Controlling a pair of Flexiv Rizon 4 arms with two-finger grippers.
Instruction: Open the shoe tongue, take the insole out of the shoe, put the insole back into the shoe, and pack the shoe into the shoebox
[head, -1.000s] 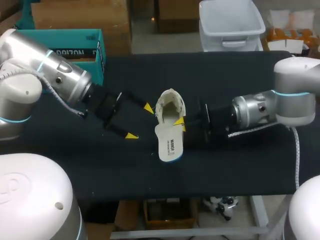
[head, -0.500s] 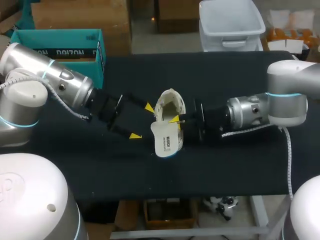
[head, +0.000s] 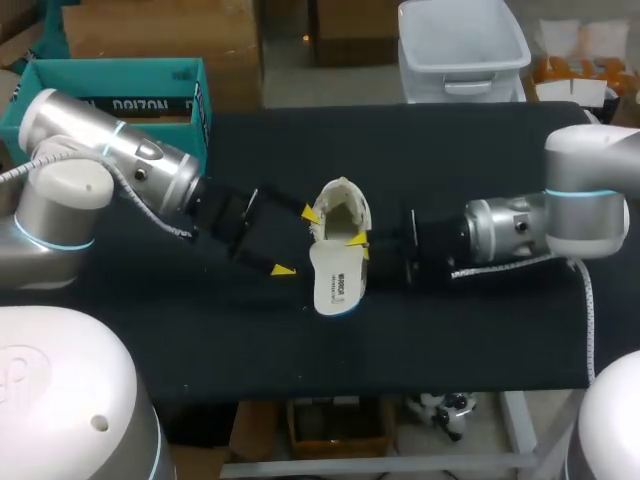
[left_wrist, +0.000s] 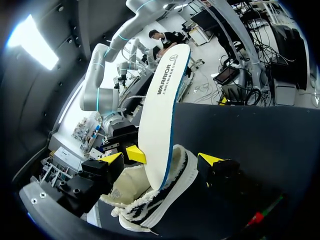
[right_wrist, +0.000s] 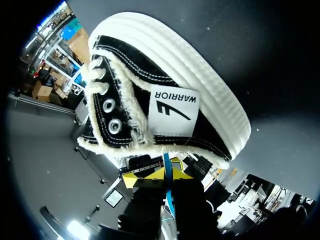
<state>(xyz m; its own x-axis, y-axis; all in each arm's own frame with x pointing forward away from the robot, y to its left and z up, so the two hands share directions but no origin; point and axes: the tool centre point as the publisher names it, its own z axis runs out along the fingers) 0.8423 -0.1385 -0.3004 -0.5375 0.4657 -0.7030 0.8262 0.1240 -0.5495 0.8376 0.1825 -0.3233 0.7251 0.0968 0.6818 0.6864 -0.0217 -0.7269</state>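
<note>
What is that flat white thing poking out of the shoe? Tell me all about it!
It is the insole: a thin, flat, foot-shaped pad, white on top with dark print and a blue edge, and it looks like soft foam. One end sits inside the opening of the shoe, and the rest sticks out past the shoe and slants upward. The right gripper pinches its thin edge between the yellow tips, where it leaves the shoe.
</note>
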